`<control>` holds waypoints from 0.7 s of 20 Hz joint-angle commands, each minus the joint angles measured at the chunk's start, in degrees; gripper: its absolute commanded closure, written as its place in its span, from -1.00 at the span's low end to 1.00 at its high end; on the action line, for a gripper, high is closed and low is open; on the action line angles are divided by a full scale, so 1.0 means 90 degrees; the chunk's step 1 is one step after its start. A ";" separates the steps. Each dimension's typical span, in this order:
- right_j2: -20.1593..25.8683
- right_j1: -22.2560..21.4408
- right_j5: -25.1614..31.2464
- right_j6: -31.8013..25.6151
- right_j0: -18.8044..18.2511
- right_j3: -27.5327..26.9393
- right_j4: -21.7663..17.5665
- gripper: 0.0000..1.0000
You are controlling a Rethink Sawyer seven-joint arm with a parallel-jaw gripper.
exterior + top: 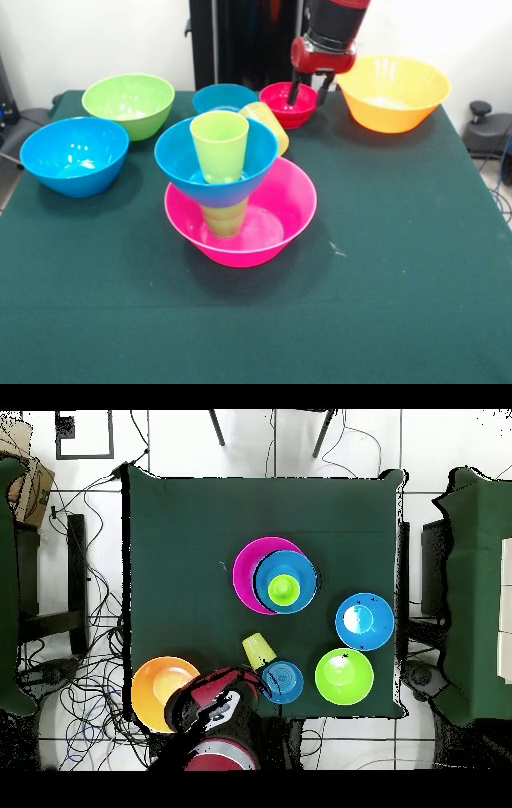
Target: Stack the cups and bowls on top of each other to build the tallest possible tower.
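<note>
The tower stands mid-table: a wide pink bowl point(290, 200) point(244, 574) holds a green cup point(224, 218), a blue bowl point(179, 160) point(304, 574) rests on that cup, and a second green cup point(219, 146) point(284, 588) stands upright in the blue bowl. A yellow-orange cup point(270, 125) point(258, 650) lies on its side behind the tower. My gripper point(309, 93) is at the small red bowl point(282, 106), open, with one finger inside the bowl and the other outside its right rim. In the overhead view the arm point(215, 696) hides the red bowl.
A small blue bowl point(222, 98) point(282, 681) sits beside the red one. A large orange bowl point(394, 94) point(160, 692), a green bowl point(128, 104) point(344, 676) and a medium blue bowl point(74, 155) point(363, 621) stand along the robot's side of the green-covered table point(384, 288).
</note>
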 commanded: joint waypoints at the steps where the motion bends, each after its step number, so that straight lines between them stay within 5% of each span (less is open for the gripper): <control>1: 0.0222 0.0293 -0.0345 0.0877 -0.0168 -0.0141 0.0126 -1.00; 14: 0.0218 0.0617 -0.0730 0.1058 -0.0012 -0.0128 0.0277 -1.00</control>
